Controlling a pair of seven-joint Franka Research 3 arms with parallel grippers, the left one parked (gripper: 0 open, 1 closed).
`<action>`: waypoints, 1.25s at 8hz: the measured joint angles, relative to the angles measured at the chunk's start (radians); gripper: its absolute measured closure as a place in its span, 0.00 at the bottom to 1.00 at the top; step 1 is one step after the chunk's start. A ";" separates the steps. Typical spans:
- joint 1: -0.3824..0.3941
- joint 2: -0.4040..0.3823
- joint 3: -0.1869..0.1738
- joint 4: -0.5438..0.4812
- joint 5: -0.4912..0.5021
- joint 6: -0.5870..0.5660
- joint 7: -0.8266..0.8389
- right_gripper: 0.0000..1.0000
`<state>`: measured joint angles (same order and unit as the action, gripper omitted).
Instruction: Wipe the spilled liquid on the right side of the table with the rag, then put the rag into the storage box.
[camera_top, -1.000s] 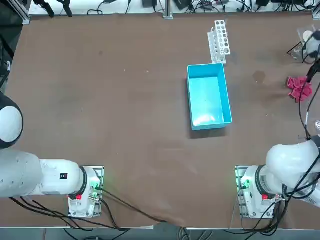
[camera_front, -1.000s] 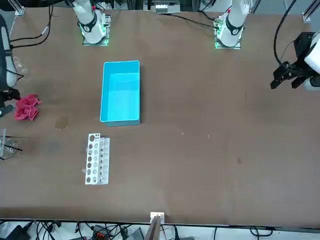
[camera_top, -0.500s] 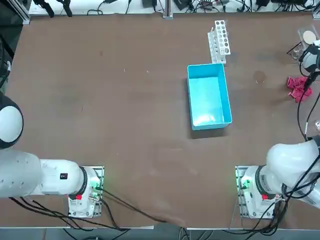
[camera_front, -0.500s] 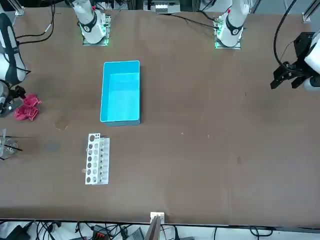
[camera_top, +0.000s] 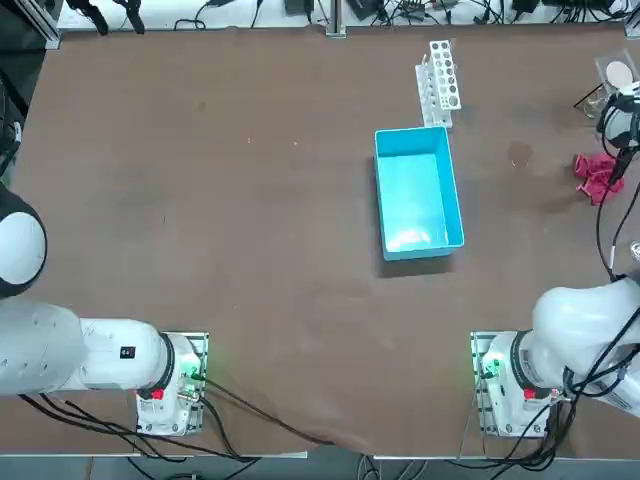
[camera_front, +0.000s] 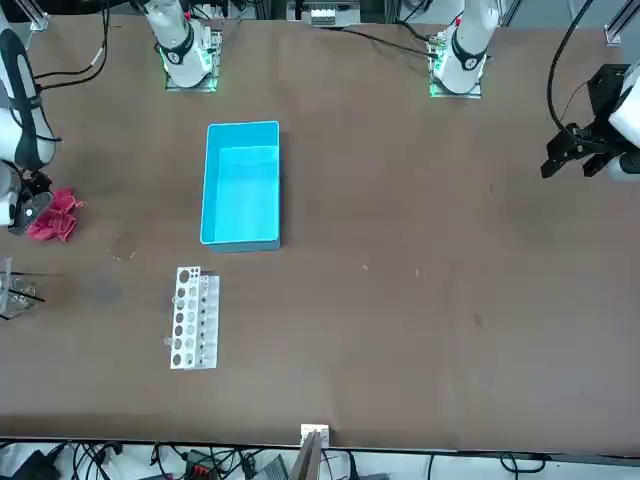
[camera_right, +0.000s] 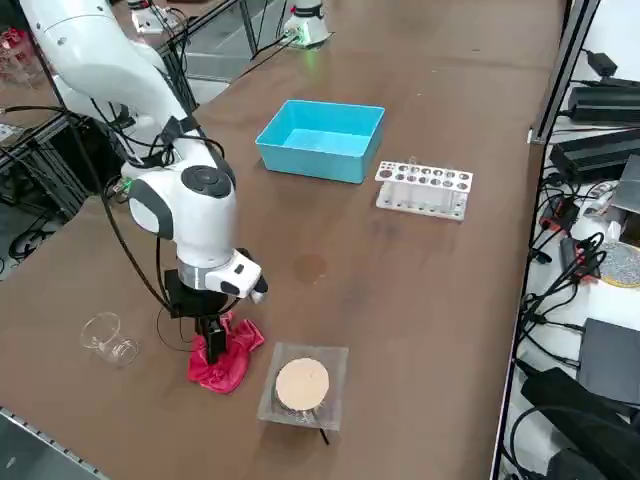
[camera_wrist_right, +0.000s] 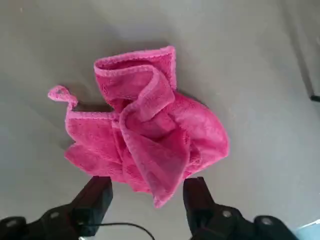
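Note:
The red-pink rag (camera_wrist_right: 150, 130) lies crumpled on the table (camera_top: 250, 200) near its right edge, also visible as the rag (camera_top: 595, 177) (camera_front: 55, 217) (camera_right: 228, 358). My right gripper (camera_wrist_right: 147, 189) is lowered at a slant over it, open, with one dark finger on either side of the rag's near fold. The right gripper (camera_right: 213, 338) (camera_top: 620, 165) (camera_front: 25, 198) is just above the cloth's top. The spilled liquid (camera_top: 518, 153) (camera_right: 310, 267) is a faint roundish patch between the rag and the light-blue storage box (camera_top: 417, 195) (camera_front: 241, 185) (camera_right: 320, 138), which is empty.
A white test-tube rack (camera_top: 440, 80) (camera_right: 424, 188) stands behind the box. A clear dish with a tan disc (camera_right: 303, 383) sits right next to the rag. A glass beaker (camera_right: 110, 338) rests on the rag's other side, near the table edge.
My right gripper has come down over the rag and its fingers have drawn a little closer together. The rag has stayed where it was.

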<state>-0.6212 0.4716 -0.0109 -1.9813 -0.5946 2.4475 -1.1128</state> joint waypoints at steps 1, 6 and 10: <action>-0.009 0.001 0.000 0.000 -0.001 0.009 -0.016 0.19; -0.028 0.035 0.000 -0.001 -0.003 0.066 -0.029 0.52; -0.030 0.030 0.002 0.002 -0.003 0.073 -0.028 0.98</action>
<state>-0.6509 0.5014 -0.0086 -1.9795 -0.5973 2.5202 -1.1405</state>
